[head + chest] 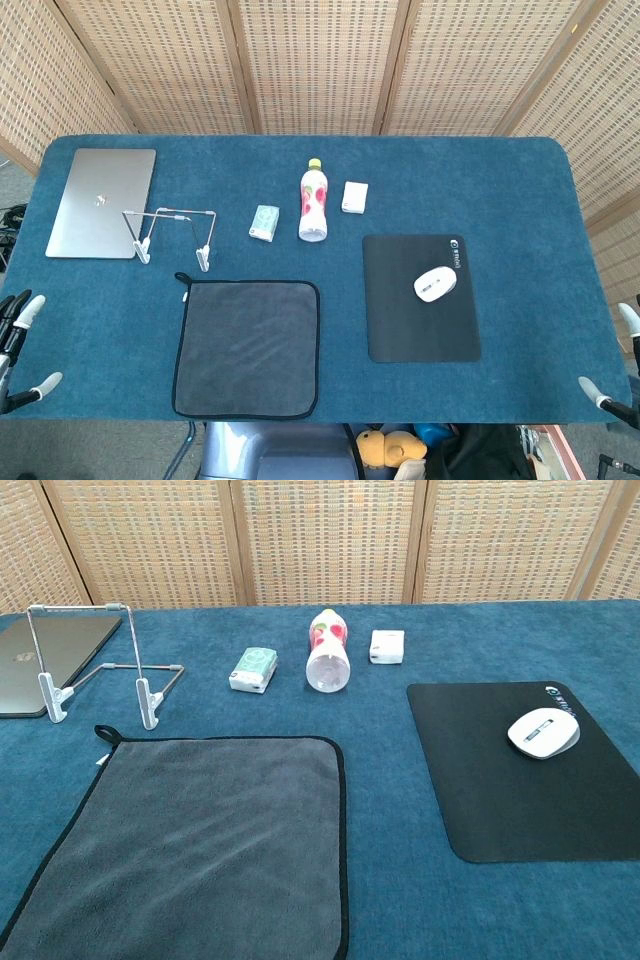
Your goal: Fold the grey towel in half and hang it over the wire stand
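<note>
- The left robot hand [22, 345] waits off the counter's [520, 185] left edge, fingers apart and holding nothing.
- The wire stand [170, 236] sits upright just beside the laptop [102, 201]; a careless drape could tip it onto the lid.
- The grey towel [247, 347] lies flat and unfolded at the near edge, close in front of the stand; a one-sided lift would probably fold it crooked.
- The tissue pack [264, 222] and bottle [314, 201] lie near; a swinging towel could knock them.
- The mouse [435, 283] rests on its pad [420, 297], well apart.
- The right robot hand [612, 380] is barely visible at the right edge, but its fingers are apart and holding nothing.
</note>
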### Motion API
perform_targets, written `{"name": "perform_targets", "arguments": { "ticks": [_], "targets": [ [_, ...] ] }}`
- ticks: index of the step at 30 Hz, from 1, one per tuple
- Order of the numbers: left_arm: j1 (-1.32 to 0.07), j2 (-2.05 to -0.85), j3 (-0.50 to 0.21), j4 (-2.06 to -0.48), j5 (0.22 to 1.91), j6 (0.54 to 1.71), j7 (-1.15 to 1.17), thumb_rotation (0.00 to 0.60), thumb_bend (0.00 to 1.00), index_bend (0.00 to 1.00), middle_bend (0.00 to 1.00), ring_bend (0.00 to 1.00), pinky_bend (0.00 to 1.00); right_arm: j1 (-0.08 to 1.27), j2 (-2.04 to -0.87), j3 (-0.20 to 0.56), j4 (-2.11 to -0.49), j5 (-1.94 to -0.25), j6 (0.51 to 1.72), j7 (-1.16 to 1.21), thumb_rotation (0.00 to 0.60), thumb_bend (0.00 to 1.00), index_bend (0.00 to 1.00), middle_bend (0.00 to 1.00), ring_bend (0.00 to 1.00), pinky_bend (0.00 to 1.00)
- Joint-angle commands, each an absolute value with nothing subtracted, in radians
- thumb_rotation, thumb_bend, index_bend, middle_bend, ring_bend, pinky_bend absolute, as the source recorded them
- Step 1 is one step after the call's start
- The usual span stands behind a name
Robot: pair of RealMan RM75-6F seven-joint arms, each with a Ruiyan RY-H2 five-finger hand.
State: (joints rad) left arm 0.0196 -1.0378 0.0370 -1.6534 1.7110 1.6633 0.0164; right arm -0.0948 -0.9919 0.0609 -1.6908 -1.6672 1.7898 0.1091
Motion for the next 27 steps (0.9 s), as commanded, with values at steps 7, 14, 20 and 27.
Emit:
{"name": "perform_targets", "arguments": {
  "ticks": [7, 14, 20, 27],
  "targets": [
    [0.007, -1.056, 0.037, -1.648, 1.712, 1.635, 0.049, 0.600, 0.15, 0.00, 0.00, 0.00, 0.00, -0.095, -0.992, 0.062, -1.687, -1.667, 1.790, 0.109, 0.600, 0.00, 0.00, 0.00, 0.00, 0.00],
    [-0.152, -1.148, 0.030, -1.407, 1.870, 1.542, -0.110, 0.600, 0.15, 0.05, 0.00, 0.00, 0.00, -0.091, -0.995, 0.069, -1.698, -1.644, 1.774, 0.094, 0.600, 0.00, 0.00, 0.00, 0.00, 0.00],
    [-0.283, -1.317, 0.045, -1.070, 1.967, 1.486, -0.212, 0.600, 0.15, 0.23, 0.00, 0.00, 0.00, -0.085, -0.999, 0.081, -1.721, -1.625, 1.763, 0.055, 0.600, 0.00, 0.00, 0.00, 0.00, 0.00],
    [-0.368, -1.475, 0.087, -0.796, 1.996, 1.458, -0.325, 0.600, 0.18, 0.30, 0.00, 0.00, 0.00, -0.080, -0.997, 0.086, -1.740, -1.585, 1.732, 0.034, 0.600, 0.00, 0.00, 0.00, 0.00, 0.00]
  ]
}}
